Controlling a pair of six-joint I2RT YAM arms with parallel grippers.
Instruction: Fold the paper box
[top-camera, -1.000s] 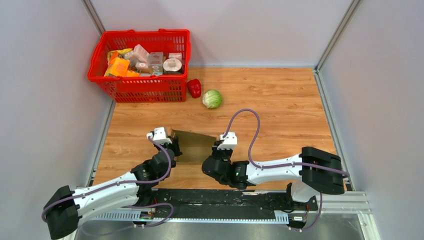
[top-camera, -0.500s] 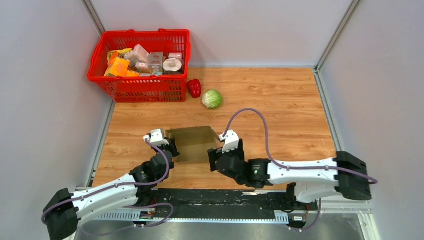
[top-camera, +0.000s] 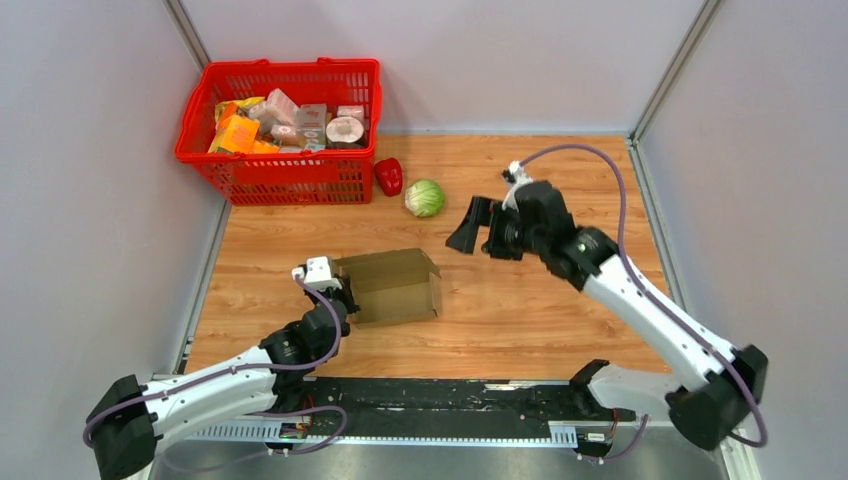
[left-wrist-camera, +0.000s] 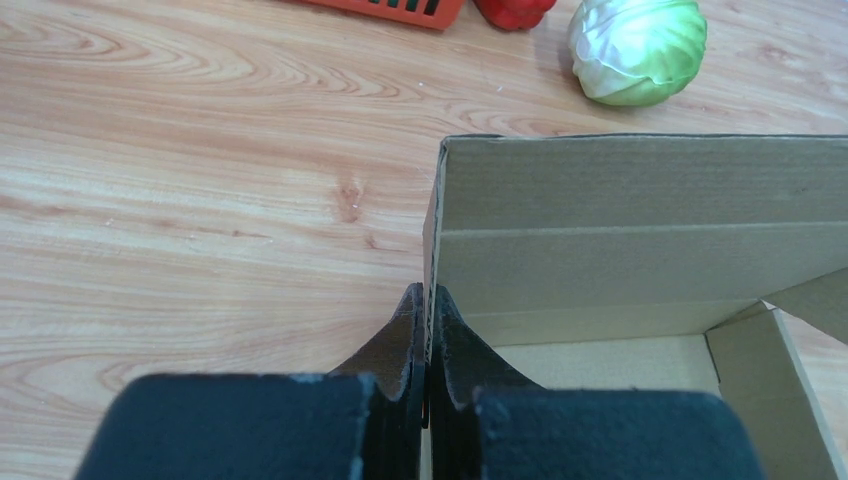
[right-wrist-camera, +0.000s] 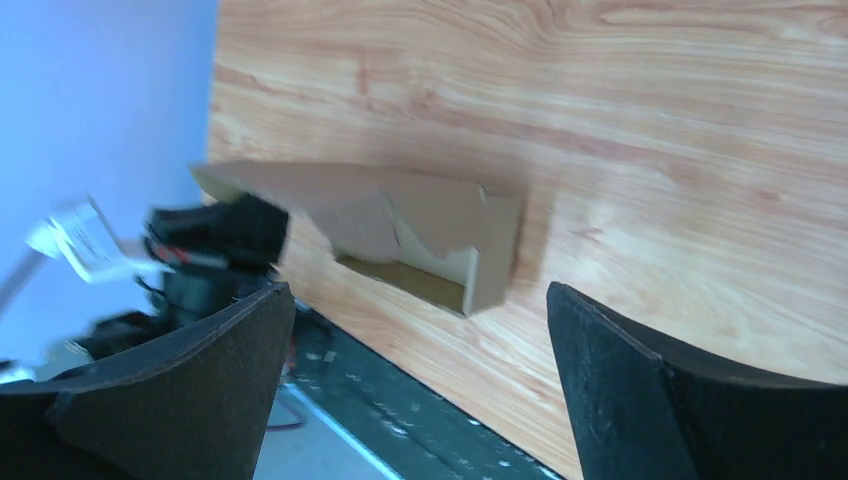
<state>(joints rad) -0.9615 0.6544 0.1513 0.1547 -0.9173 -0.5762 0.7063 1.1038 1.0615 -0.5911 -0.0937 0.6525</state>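
Note:
The paper box (top-camera: 392, 286) is plain brown cardboard and stands opened into a squarish sleeve on the wooden table. My left gripper (top-camera: 340, 292) is shut on its left wall. In the left wrist view that wall's edge is pinched between the fingers (left-wrist-camera: 405, 340), and the paper box (left-wrist-camera: 640, 240) opens to the right. My right gripper (top-camera: 478, 238) hangs open in the air to the box's far right, well apart from it. The right wrist view looks down on the paper box (right-wrist-camera: 430, 215) between the wide-open gripper's (right-wrist-camera: 420, 292) fingers, which hold nothing.
A red mesh basket (top-camera: 275, 175) with several printed packages stands at the back left. A red pepper (top-camera: 388, 176) and a green cabbage (top-camera: 425, 197) lie beside it. Grey walls close in both sides. The cabbage (left-wrist-camera: 637, 50) lies just beyond the box.
My right gripper let go of the box's right side, opened wide and swung up and away to the back right. The box stayed opened in a squarish sleeve. The left grip stayed.

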